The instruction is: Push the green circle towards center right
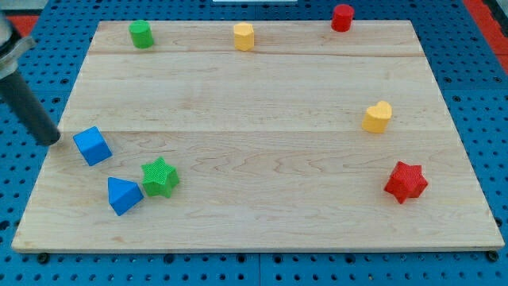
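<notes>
Camera view has my tip parked way over at 9 o'clock, right at the board's left edge, just beside the blue cube but not clearly touching it. No gripper on this rig, so nothing opens, closes or holds: it's a bare rod that only shoves.

Moving right, the blue triangle and green star sit touching at about 7 o'clock, probably just clutter for this job. The green circle, the block I actually care about, stands up at 11 o'clock near the top edge of the wooden board, well apart from my tip.

Further along, the yellow hexagon is at 12 o'clock, the red cylinder at 1 o'clock on the top edge. The yellow heart sits at 3 o'clock, pretty much where the circle's headed, so that could get crowded. The red star is at 4 o'clock.

My guess: I need to get behind the circle on its left first.
</notes>
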Controlling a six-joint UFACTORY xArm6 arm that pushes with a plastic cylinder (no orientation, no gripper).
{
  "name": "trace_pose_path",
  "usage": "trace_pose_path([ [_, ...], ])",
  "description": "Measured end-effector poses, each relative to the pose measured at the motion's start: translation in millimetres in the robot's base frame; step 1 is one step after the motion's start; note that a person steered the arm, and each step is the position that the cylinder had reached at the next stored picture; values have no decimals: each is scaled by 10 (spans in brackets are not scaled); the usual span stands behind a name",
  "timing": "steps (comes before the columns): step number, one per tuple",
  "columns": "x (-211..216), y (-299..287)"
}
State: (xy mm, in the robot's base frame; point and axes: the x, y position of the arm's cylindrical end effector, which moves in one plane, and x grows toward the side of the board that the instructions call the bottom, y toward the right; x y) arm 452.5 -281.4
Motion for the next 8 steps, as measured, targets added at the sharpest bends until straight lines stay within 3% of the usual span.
trace_pose_path([
  [2, 260, 691],
  [3, 296, 679],
  [4, -410, 667],
  [6, -1540, 1564],
  [7, -2215, 1568],
  [8, -2597, 1375],
])
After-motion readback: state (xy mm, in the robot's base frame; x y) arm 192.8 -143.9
